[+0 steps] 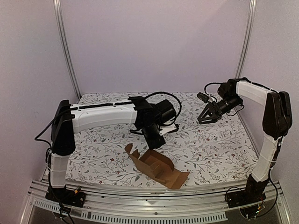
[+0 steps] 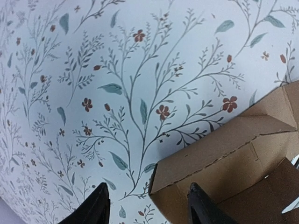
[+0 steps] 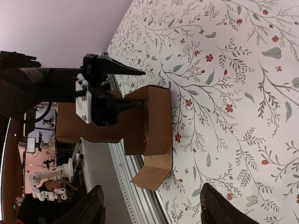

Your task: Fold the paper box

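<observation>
paper box (image 1: 156,169): on the table (image 1: 219,149), near its front edge, roughly midway between the two arm bases.
left gripper (image 1: 153,139): just behind the paper box and over its rear edge, which lies between the spread jaws; one finger is over the box, the other over bare table. Contact seems unlikely, but the view is poor.
right gripper (image 1: 209,114): above the table's rear right part, behind and right of the paper box, well apart from it.

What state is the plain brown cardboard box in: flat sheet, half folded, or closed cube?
Half folded: the brown cardboard box has raised walls, an open top, and one flap lying flat.
</observation>
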